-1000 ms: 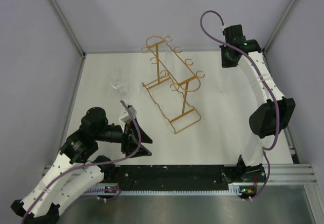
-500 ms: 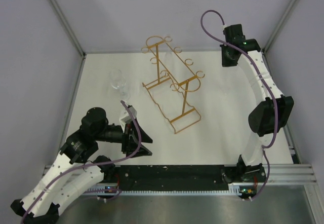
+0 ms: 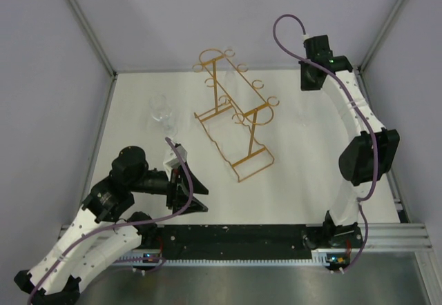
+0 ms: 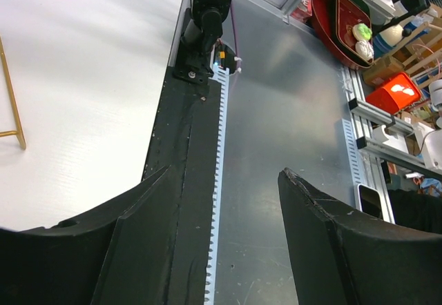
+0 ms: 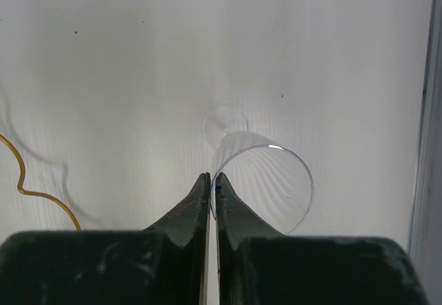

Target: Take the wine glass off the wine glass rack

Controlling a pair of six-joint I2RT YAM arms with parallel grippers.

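Observation:
In the right wrist view my right gripper [image 5: 213,177] is shut on the rim of the wine glass [image 5: 273,181], a clear stemmed glass seen from above. Its round foot [image 5: 224,121] shows below against the white table; I cannot tell whether it touches. The gold wire wine glass rack [image 3: 235,115] stands mid-table, to the left of that gripper [image 3: 309,84], and its wavy base edge [image 5: 27,181] is apart from the glass. My left gripper [image 3: 193,189] is open and empty near the front edge, its fingers [image 4: 138,215] high over the white table just behind the black strip.
A second clear glass [image 3: 163,112] stands upright on the table left of the rack. Grey walls close in the back and both sides. A black strip [image 4: 186,146] and metal rail run along the near edge.
The right arm has shifted very slightly with the glass still pinched. The left arm has not moved.

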